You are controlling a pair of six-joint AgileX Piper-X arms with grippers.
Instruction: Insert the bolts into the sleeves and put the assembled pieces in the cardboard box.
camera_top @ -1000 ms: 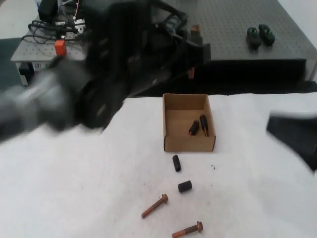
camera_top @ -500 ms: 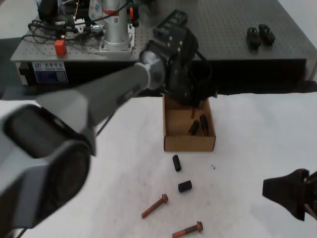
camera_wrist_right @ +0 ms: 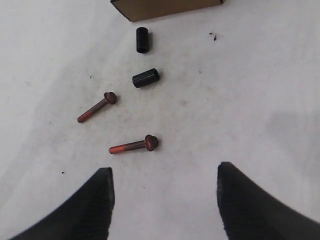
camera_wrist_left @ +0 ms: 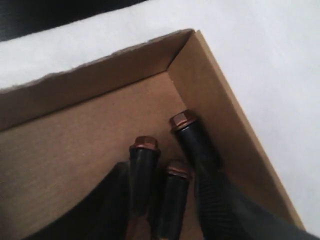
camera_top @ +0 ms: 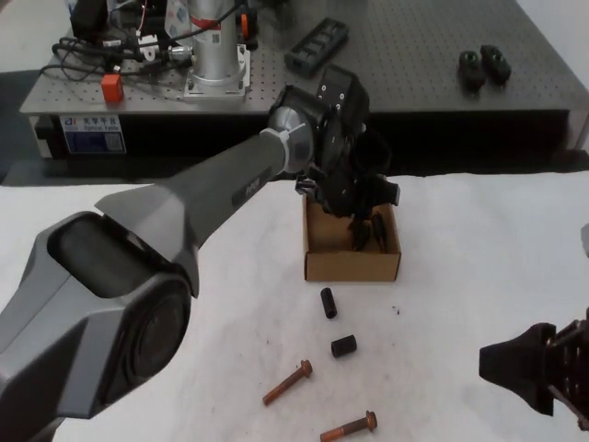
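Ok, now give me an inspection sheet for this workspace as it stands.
Surface: white cloth, a few dark specks.
Job's things: cardboard box with three assembled pieces inside; two bolts and two sleeves loose on the cloth.
Clutter: orange block, black tray on the rear bench.
Grippers: left gripper down in the box; right gripper open, empty, over the cloth.
Cables: cable bundle on the rear bench.
Surroundings: perforated bench, metal post.
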